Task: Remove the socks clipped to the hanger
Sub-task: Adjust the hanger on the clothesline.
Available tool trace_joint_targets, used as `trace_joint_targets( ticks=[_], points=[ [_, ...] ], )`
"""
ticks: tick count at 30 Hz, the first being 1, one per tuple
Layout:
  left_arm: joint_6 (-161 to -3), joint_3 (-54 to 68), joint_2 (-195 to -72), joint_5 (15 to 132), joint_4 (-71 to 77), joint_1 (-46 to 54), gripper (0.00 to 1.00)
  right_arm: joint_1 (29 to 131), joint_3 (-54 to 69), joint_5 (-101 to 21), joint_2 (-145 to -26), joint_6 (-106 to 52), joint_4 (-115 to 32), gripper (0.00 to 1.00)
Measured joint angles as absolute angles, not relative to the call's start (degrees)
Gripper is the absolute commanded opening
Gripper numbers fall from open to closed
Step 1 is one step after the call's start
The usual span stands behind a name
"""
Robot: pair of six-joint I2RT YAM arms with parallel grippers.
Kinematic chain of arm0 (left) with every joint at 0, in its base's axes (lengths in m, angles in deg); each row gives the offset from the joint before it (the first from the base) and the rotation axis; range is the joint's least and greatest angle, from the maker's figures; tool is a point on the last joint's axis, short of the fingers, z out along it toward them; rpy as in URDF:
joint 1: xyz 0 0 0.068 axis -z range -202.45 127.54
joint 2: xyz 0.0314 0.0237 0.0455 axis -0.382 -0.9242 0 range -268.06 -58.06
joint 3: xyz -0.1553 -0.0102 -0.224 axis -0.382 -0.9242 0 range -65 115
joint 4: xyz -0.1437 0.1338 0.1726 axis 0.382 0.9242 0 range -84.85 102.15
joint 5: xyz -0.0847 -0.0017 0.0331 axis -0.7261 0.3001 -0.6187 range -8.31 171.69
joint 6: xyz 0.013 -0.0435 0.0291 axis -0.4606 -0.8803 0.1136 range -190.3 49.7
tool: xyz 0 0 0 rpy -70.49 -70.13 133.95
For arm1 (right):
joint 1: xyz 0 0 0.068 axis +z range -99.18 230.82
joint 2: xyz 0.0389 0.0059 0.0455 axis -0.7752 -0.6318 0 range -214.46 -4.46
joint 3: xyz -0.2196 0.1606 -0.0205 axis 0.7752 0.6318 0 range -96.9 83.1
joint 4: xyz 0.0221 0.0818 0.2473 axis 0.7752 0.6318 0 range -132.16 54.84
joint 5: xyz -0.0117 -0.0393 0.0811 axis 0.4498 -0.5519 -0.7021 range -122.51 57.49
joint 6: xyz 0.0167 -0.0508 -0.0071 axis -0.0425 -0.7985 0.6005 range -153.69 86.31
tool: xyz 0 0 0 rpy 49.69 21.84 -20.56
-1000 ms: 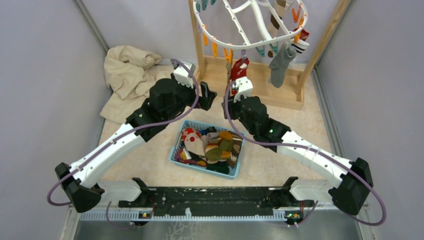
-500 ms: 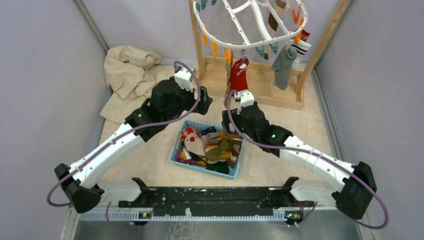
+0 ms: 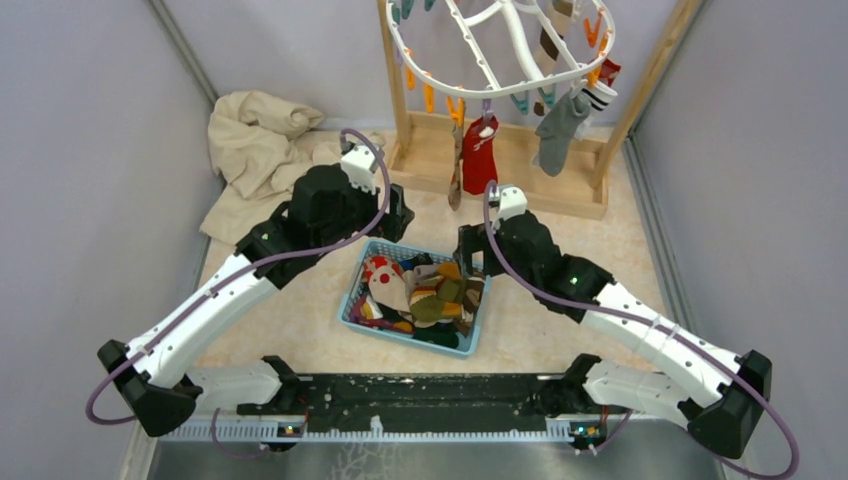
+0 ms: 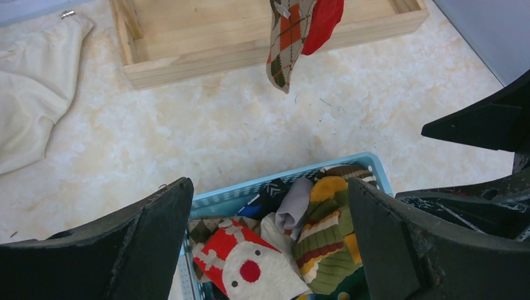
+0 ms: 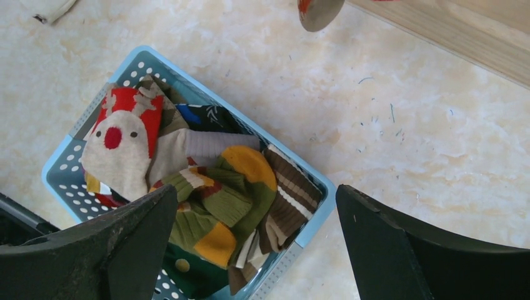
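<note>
Both arms have their jaws spread wide and grip nothing: the left gripper (image 3: 398, 212) and the right gripper (image 3: 470, 245) hover close together over the far end of the blue basket (image 3: 352, 300), which is heaped with loose socks (image 5: 219, 187). Beyond them the hanger (image 3: 545, 83) hangs inside the wooden rack (image 3: 520, 190). From its near rim dangle a red sock (image 3: 480, 150), an argyle sock (image 4: 284, 44) right beside it and a grey sock (image 3: 558, 125) further right, all clear of both grippers.
</note>
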State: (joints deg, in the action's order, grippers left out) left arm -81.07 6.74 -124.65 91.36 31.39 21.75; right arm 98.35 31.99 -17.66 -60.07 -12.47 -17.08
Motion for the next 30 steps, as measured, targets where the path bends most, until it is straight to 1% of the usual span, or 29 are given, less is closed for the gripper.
trace_joint_targets(
  ticks=[8,20,30],
  points=[
    [-82.9,6.3,-124.3,89.8,33.2,21.8,0.99,98.3,31.6,-18.2,-60.3,-13.0,-16.3,0.98],
    [-86.2,2.5,-116.7,90.2,33.8,21.8,0.99,98.4,26.6,-20.6,-62.3,-12.9,-14.6,0.98],
    [-86.1,2.5,-120.8,88.5,32.8,21.8,0.99,98.5,24.8,-18.8,-61.9,-12.9,-7.9,0.98]
  ],
)
